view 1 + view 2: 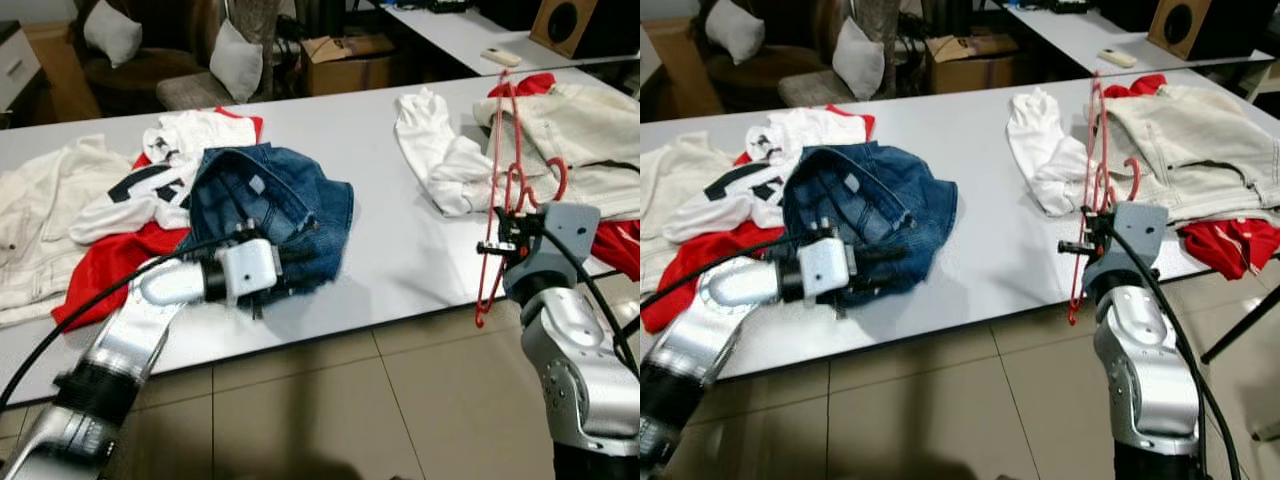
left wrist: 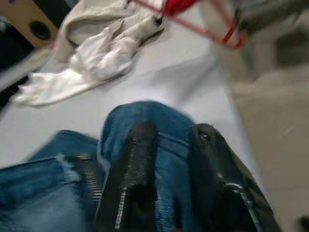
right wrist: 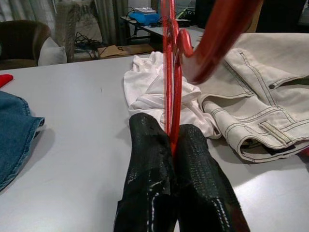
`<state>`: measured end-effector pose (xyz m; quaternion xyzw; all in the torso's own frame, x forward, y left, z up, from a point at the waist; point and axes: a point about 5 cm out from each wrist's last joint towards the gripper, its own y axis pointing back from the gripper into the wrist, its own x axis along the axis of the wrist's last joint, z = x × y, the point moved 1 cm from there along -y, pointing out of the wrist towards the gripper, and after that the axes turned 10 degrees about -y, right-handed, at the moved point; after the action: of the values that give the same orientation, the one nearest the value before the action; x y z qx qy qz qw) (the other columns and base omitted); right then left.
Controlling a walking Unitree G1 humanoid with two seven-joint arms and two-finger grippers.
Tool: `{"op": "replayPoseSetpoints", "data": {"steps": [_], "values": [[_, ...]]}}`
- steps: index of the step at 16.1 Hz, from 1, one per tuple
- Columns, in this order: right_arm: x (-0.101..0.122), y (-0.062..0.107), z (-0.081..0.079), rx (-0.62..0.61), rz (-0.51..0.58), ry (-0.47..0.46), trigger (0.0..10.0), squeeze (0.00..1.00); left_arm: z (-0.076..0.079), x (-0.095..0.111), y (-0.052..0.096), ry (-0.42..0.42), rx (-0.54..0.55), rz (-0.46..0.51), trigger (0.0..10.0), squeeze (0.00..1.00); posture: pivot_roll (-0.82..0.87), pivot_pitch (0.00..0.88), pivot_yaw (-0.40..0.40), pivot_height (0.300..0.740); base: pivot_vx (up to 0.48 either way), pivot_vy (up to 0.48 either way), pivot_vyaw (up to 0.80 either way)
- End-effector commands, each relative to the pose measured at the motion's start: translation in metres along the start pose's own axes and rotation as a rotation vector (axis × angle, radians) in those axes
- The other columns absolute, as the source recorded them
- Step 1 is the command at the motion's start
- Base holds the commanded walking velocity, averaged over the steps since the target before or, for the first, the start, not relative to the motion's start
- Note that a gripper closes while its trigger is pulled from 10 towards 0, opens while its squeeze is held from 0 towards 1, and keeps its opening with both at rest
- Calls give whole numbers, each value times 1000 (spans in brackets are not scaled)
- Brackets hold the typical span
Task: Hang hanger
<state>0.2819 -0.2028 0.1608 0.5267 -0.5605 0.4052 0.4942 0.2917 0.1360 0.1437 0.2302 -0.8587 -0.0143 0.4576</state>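
A lived-in home room: armchair with cushions, tiled floor (cardboard box behind).

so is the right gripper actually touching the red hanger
Touching. In the right wrist view the right gripper has both black fingers closed on the red hanger, with its thin wire pinched between them and no gap.

Left wrist view is motion-blurred. Thin red wire hanger runs off the right wrist view's top edge. Cream denim jacket is cropped at the frame edge.
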Motion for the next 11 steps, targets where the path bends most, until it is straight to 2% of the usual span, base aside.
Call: {"op": "replayPoseSetpoints", "data": {"steps": [1, 3, 4, 5, 6, 7, 8, 9, 11], "values": [[3, 0, 0, 9, 14, 4, 10000, 0, -3, 13, 4, 95, 0, 63, 10000, 1000, -75, 0, 11, 740, 0, 0, 0], [3, -1, 0, 13, 14, 8, 10000, 0, -4, 23, 11, 179, 15, 102, 10000, 1000, -73, 0, 5, 740, 0, 0, 0], [3, -1, 0, 15, 14, 9, 10000, 0, -10, 21, 15, 217, 56, 77, 10000, 1000, -72, 0, 3, 740, 0, 0, 0], [4, -2, -1, 20, 16, 9, 10000, 0, -28, 10, 24, 260, 208, -3, 10000, 1000, -71, 0, 4, 740, 0, 0, 0], [4, -2, -1, 21, 16, 9, 10000, 0, -35, 6, 29, 275, 273, -36, 10000, 1000, -71, 0, 4, 740, 0, 0, 0], [4, -2, -2, 27, 15, 5, 10000, 0, -49, -5, 41, 345, 414, -113, 10000, 1000, -70, 0, 5, 740, 0, 0, 0], [3, -2, -3, 32, 9, -5, 10000, 0, -55, -15, 54, 407, 505, -194, 10000, 1000, -69, 0, 6, 740, 0, 0, 0], [3, -2, -4, 34, 5, -12, 10000, 0, -57, -19, 59, 412, 539, -237, 10000, 1000, -69, 0, 7, 740, 0, 0, 0], [2, -1, -5, 41, 1, -22, 10000, 0, -61, -31, 80, 460, 694, -383, 10000, 1000, -68, 0, 10, 740, 0, 0, 0]]}}
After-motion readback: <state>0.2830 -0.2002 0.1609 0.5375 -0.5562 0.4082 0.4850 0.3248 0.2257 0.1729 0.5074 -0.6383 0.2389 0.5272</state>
